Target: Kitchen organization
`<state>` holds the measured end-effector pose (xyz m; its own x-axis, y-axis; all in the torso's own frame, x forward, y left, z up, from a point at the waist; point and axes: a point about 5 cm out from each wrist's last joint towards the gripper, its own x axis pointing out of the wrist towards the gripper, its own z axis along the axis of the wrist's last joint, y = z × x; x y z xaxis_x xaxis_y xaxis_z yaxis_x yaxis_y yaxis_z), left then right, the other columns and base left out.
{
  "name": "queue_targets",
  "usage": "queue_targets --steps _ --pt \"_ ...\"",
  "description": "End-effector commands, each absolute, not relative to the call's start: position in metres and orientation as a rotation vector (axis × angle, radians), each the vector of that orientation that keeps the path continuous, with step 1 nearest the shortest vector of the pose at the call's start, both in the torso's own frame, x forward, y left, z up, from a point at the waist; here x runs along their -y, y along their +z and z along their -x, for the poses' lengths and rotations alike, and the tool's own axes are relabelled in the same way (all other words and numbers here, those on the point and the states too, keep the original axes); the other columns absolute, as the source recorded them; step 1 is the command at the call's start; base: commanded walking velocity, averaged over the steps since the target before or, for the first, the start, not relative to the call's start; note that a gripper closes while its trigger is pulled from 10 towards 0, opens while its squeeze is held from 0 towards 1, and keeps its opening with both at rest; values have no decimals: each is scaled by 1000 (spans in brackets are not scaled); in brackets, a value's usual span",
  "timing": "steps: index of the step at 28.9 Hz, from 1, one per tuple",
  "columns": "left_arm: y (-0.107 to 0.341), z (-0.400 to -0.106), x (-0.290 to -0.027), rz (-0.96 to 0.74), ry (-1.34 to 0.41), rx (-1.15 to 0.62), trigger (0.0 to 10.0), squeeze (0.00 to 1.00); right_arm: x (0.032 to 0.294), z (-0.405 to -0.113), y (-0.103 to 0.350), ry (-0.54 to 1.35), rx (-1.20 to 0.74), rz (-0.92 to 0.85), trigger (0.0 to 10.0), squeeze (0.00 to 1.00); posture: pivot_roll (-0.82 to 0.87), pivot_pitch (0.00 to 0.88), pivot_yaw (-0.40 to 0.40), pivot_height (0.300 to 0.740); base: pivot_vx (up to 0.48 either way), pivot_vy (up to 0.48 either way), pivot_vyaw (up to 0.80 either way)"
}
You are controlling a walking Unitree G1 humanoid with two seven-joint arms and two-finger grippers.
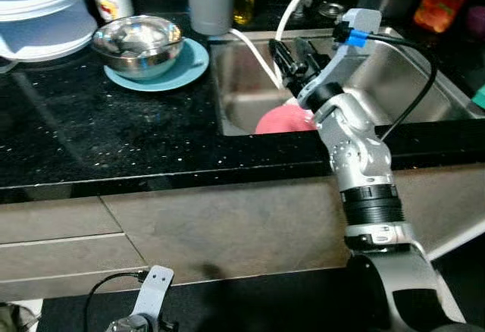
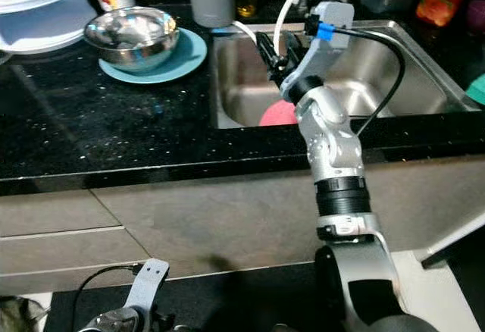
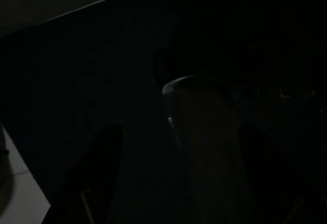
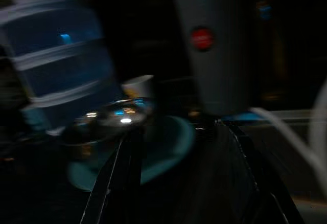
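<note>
Kitchen clutter looks mostly unsorted. From the head views, my right gripper (image 1: pixel 292 57) hangs over the sink (image 1: pixel 250 97), fingers apart and empty, just above a pink item (image 1: pixel 282 117). A steel bowl (image 1: pixel 139 44) sits on a teal plate (image 1: pixel 186 70) on the counter; a white hose (image 1: pixel 254 51) crosses my reach. Right wrist view: blurred bowl, grey cup (image 4: pixel 225 45), stacked containers (image 4: pixel 56 60). Left wrist view: dark; left gripper (image 3: pixel 173 147) hangs idle, fingers apart.

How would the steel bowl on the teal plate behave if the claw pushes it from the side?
The steel bowl has a shiny, smooth wall, so it would probably be slippery to grip. It rests loose on the teal plate, so a push would likely slide it, maybe dragging the plate along the black counter. It looks thin-walled, probably light and not fragile.
</note>
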<state>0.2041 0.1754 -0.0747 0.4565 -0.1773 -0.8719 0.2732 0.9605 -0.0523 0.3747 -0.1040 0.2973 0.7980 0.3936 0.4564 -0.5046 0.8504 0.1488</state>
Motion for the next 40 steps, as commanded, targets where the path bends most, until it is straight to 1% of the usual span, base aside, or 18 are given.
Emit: queue_targets --steps 1,4,10,25,31,36,40 --pt "-77 -199 -178 -94 -265 -1080 10000 0 101 -371 300 505 450 -281 10000 0 25 115 7 740 0 0 750" --pt "-77 -199 -179 -95 -262 -1077 10000 0 93 -368 300 527 449 -291 10000 0 25 109 6 740 0 0 750" --pt "-77 -199 -179 -99 -264 -1078 10000 0 85 -367 299 551 441 -304 10000 0 24 105 5 740 0 0 747" --pt "-77 -199 -181 -112 -255 -1076 10000 0 80 -366 294 561 432 -304 10000 0 27 98 9 740 0 0 750" --pt "-77 -200 -182 -114 -255 -1073 10000 0 83 -365 294 554 439 -309 10000 0 26 96 13 740 0 0 750" --pt "-76 -200 -182 -118 -256 -1069 10000 0 91 -365 299 521 469 -345 10000 0 26 94 16 740 0 0 749" --pt "-76 -201 -182 -120 -258 -1064 10000 0 96 -366 303 480 482 -390 10000 0 26 95 17 740 0 0 225"
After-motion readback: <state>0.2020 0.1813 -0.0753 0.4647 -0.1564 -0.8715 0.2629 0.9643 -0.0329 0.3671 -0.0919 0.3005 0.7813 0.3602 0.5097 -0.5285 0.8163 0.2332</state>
